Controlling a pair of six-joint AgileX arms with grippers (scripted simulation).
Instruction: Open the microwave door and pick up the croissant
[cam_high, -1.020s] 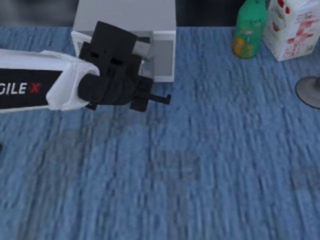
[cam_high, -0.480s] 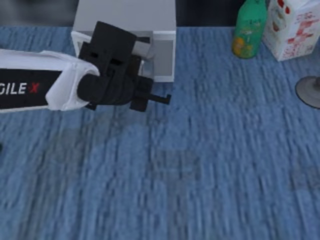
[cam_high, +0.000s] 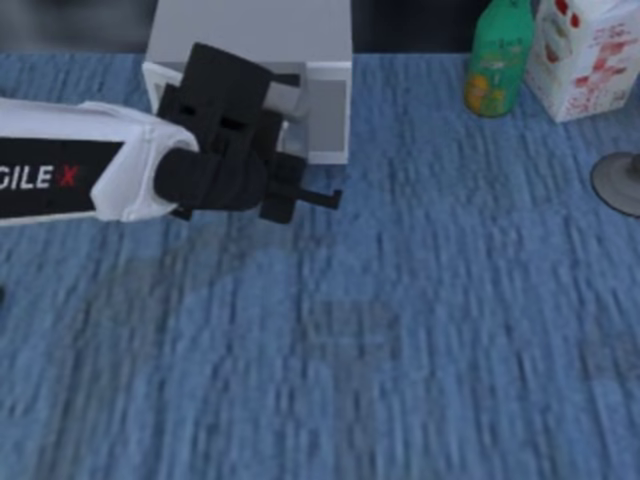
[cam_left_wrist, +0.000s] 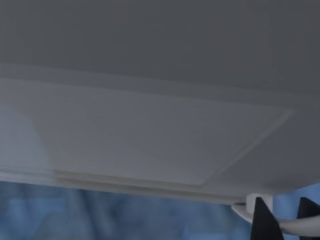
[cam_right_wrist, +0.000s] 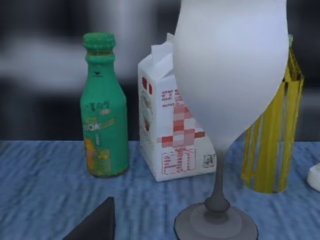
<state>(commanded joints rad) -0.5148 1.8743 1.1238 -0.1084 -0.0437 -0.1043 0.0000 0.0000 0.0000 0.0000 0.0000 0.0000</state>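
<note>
Against the front of the microwave (cam_high: 250, 30), the microwave door (cam_left_wrist: 150, 140) looked closed or nearly so, its translucent window filling the left wrist view. No croissant could be seen anywhere; I judged it to be inside the microwave, behind that window. At the door's edge a pale handle (cam_left_wrist: 300, 227) stood out, and the left gripper (cam_left_wrist: 285, 220) had its jaws set narrow about it, one dark fingertip (cam_left_wrist: 262, 222) on each side and seemingly pressing on it. From above, the left arm (cam_high: 90, 175) reached across to the microwave's front, its black wrist covering most of the door.

The step in hand appeared to be the door pull. To do it well, the grip should be kept firm and the handle drawn away from the microwave along an arc about the door's hinge, not straight back, so the jaws do not slide off. The wrist should turn with the panel. The door should be swung fully aside so the opening is free for the reach.

Well to the right of the microwave on the blue desk (cam_high: 400, 350) stood a green bottle (cam_right_wrist: 102, 110), a milk carton (cam_right_wrist: 175, 130) and a wine glass (cam_right_wrist: 225, 75), near which the right arm sat parked.
</note>
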